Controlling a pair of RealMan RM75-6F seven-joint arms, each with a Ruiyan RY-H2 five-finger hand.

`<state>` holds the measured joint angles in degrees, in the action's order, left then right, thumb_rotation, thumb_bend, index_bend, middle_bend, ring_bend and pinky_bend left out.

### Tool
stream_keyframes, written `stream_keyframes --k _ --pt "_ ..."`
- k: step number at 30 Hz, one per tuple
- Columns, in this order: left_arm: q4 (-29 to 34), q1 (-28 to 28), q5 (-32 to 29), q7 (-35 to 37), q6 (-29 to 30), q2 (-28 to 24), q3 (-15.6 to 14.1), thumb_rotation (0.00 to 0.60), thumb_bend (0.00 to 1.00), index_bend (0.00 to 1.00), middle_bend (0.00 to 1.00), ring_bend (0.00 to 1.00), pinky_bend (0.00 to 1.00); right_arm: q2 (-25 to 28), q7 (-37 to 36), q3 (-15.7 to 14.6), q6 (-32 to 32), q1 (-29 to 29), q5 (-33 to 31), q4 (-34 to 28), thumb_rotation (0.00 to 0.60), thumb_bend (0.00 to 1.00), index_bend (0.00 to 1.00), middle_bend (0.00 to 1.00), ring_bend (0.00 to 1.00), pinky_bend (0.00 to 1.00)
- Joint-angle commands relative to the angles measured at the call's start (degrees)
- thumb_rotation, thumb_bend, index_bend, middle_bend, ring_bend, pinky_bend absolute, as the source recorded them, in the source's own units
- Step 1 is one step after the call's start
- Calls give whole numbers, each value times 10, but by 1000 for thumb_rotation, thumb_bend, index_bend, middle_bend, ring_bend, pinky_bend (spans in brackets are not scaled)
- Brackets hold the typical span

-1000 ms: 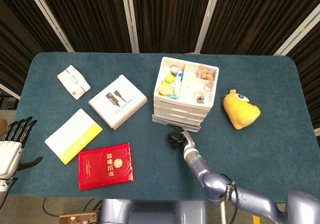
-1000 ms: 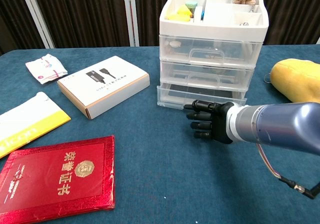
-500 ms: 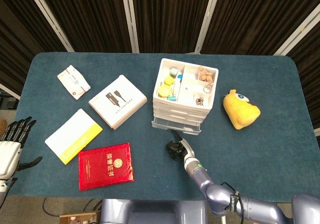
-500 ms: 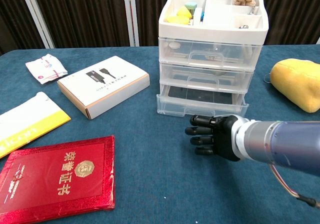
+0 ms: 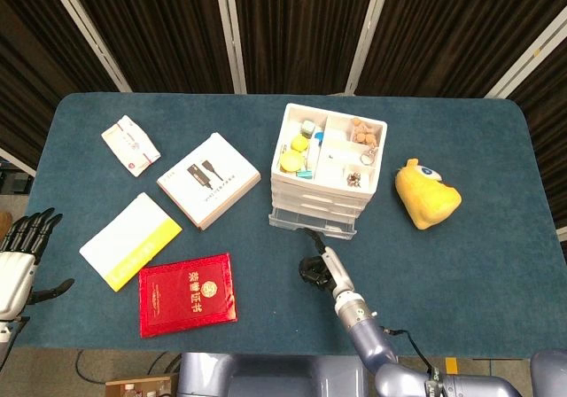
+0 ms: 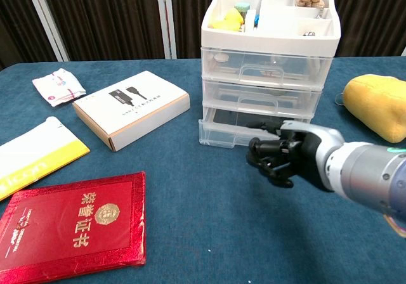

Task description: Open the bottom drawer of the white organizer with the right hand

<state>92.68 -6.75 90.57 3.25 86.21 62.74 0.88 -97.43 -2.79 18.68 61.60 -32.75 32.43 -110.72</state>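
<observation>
Hovering just in front of the white organizer [image 6: 269, 62], the right hand [image 6: 287, 154] had its fingers curled in on nothing, close to the bottom drawer [image 6: 254, 127] but apparently not touching it. That drawer stuck out slightly past the two above, so the task looked partly done. The organizer stood at centre-right on the blue table [image 5: 496, 264], a yellow plush toy [image 5: 426, 193] to its right. The left hand [image 5: 18, 268] rested open at the near-left edge, clear of the work.

Right robot hand [image 6: 287, 155] curled, empty; left robot hand [image 5: 18, 255] spread.
</observation>
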Motion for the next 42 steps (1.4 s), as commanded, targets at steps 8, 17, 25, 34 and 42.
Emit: stream_keyframes --k 8,17,25,34,42 --pt "5 0 -5 3 -6 -1 0 600 13 0 0 0 51 33 88 7 22 -31 -65 5 600 771 78 804 797 908" --pt "8 -1 -9 4 -11 -2 -1 600 12 0 0 0 51 30 94 17 3 -45 -93 46 600 771 78 804 798 907" --pt "11 -2 -16 8 -18 -4 0 600 13 0 0 0 51 26 101 16 -8 -52 -115 71 600 771 301 807 803 908" --pt "16 -3 -15 10 -22 -6 -2 600 13 0 0 0 50 35 85 -4 -13 -32 -94 45 600 771 330 808 804 908" --pt "19 -2 -14 6 -23 -6 -3 600 13 0 0 0 51 50 66 -30 -8 -4 -46 3 600 771 316 808 803 908"
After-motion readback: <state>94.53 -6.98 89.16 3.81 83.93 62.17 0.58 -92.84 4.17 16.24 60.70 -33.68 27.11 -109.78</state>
